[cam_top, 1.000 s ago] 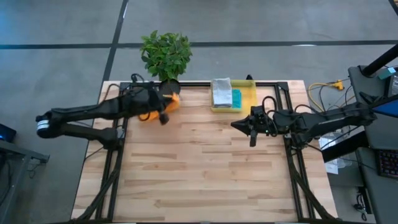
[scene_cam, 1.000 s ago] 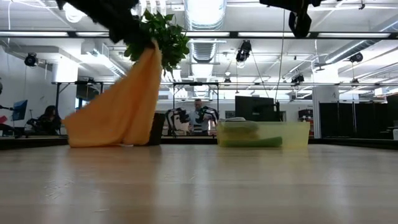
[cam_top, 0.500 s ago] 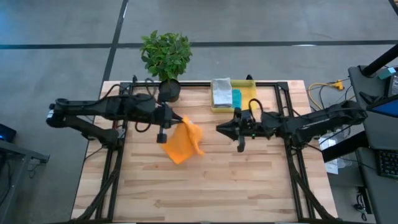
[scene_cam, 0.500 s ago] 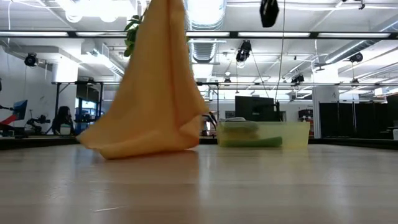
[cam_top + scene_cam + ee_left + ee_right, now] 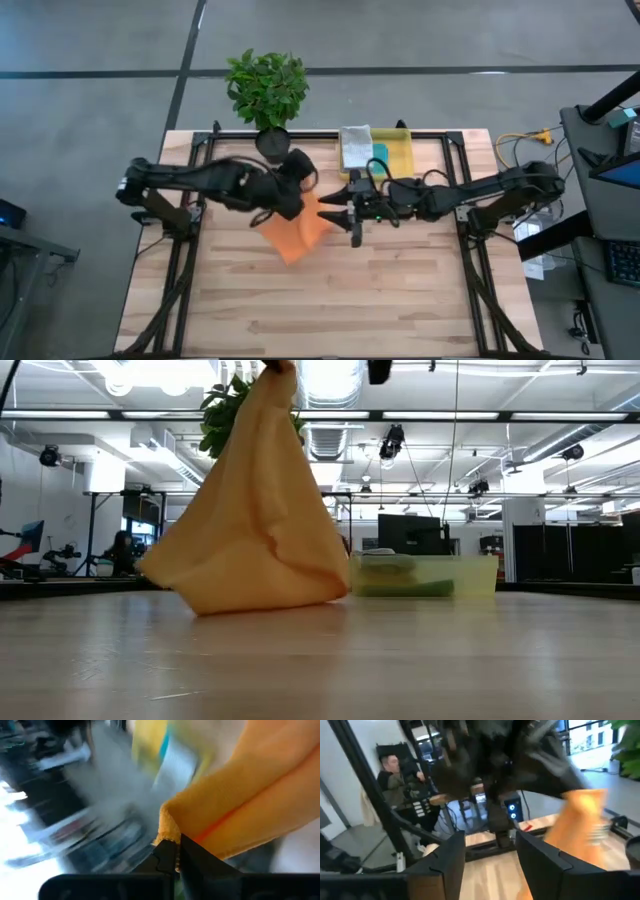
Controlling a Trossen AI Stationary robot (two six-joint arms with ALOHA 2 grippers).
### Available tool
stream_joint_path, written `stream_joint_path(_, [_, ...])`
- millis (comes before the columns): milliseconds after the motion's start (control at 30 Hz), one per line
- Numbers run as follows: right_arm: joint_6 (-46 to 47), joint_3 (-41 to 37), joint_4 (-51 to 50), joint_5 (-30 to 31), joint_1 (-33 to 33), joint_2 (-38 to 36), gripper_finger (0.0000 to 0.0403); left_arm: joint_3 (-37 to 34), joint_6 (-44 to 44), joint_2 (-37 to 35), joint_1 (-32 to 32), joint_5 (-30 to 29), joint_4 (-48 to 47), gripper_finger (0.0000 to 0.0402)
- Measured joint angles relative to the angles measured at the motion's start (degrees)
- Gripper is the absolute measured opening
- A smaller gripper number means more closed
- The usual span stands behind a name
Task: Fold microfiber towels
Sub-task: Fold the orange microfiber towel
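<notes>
1. Bringing the soft orange microfiber towel [image 5: 296, 232] down flat on the light wooden slatted table [image 5: 330, 300] looks like the step in hand, so the free corner should be caught before the cloth is lowered.
2. The towel hangs from one pinched corner, its lower edge bunched on the table near the middle; it would spread best if the second grip takes a neighbouring corner and both arms draw apart evenly.
3. The left gripper [image 5: 170, 857] has its fingers pressed together on the towel's top corner, holding it above the table.
4. The right gripper [image 5: 490, 852] has its fingers spread apart and holds nothing; it sits just beside the hanging towel, facing it.
5. Other folded towels, light grey and teal, lie in the translucent yellow plastic bin [image 5: 400, 152] at the far edge of the table, beside a potted green plant [image 5: 266, 88].
</notes>
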Motion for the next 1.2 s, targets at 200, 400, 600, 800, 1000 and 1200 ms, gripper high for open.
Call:
stream_joint_path(200, [-2.25, 4.30, -3.22, 4.15, -0.07, 2.99, 0.0180, -0.47, 9.55, 1.27, 0.14, -15.04, 2.86, 0.0000])
stream_joint_path(400, [-4.51, 4.59, -5.14, 4.07, 0.59, 0.33, 0.0176, 3.08, 12.06, -4.90, -5.76, 1.04, 1.87, 0.0000])
stream_joint_path(600, [-3.92, 0.11, -5.94, 4.09, 1.27, -4.73, 0.0168, 2.26, -0.61, -8.06, -7.17, 6.57, -11.11, 0.0000])
stream_joint_path(800, [-3.20, -2.13, -3.22, 4.25, 1.22, -5.73, 0.0164, 1.08, 6.45, -7.69, -8.77, -3.88, -4.15, 0.0000])
stream_joint_path(1000, [-5.48, -0.02, 0.17, 11.37, 1.46, -3.35, 0.0164, 0.88, 6.56, -6.31, -7.45, -6.18, 4.25, 0.0000])
stream_joint_path(1200, [-15.85, 4.48, 3.56, 24.82, 3.70, 0.45, 0.0159, 1.67, 7.28, -5.65, -5.42, -6.51, 14.77, 0.0000])
